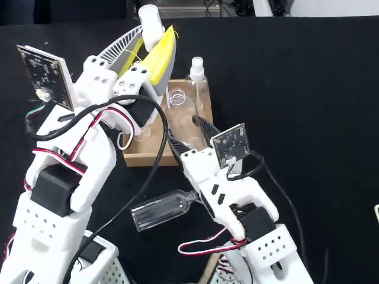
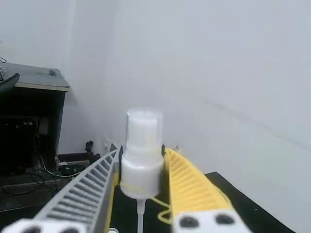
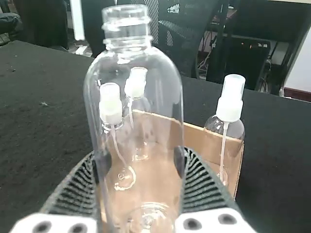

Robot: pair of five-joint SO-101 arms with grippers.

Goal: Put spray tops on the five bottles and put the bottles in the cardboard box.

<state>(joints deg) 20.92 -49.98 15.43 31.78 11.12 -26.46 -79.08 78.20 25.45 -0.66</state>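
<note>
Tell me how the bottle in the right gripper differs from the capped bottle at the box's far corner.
The held bottle has an open neck, while the capped bottle wears a white spray top. The held bottle is clamped between the fingers of the right gripper, while the capped bottle stands free inside the cardboard box. Both are clear and upright.

Clear glossy plastic bottle [image 3: 133, 73], matt cardboard box [image 1: 148, 158]
</note>
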